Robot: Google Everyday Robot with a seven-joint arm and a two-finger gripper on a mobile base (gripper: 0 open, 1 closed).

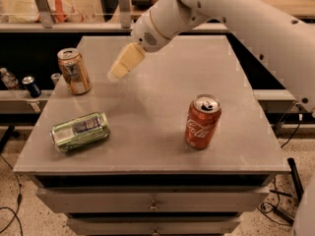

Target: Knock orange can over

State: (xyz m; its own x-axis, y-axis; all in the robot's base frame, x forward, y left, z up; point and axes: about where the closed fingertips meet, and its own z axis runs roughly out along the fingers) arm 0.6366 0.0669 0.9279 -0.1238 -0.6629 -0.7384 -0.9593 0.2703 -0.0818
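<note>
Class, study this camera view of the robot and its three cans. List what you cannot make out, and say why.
1. Camera view: how far the gripper, hanging right of the orange can, is from it in depth; there is only one view.
2. Arm: cut off by the top and right edges.
3. Green can: label print blurred.
4. Small things left of the table: too small to identify.

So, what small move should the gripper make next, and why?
Probably sweep the gripper sideways into the upper part of the orange can. The can stands upright near the edge of the table, and the gripper hangs close beside it, not touching. The green can lies nearer the front and the red can stands apart, both outside that path.
</note>
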